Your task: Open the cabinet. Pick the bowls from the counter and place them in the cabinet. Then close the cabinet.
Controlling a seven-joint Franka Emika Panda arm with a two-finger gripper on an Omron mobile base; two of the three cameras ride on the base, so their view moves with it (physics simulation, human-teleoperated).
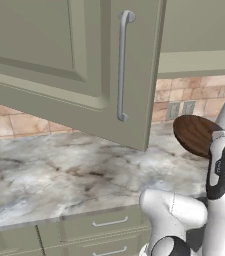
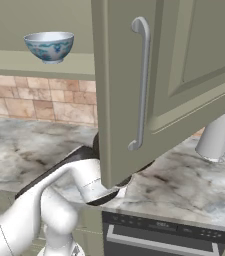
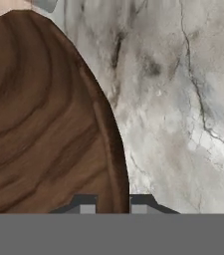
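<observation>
**A:** Looking at the hand view, the gripper (image 3: 112, 209) has its fingers clamped on the rim of the wooden bowl (image 3: 44, 124), tilted up off the counter (image 3: 183, 99). The white bowl (image 2: 49, 46) already sits on the cabinet shelf, and the cabinet door (image 1: 84, 65) hangs wide open.

**B:** So second bowl, mid-carry I'd guess. Next it needs to lift past that door's edge onto the shelf.

**A:** Yep. The door hides the hand in the right base view, and most of the shelf too.
</observation>
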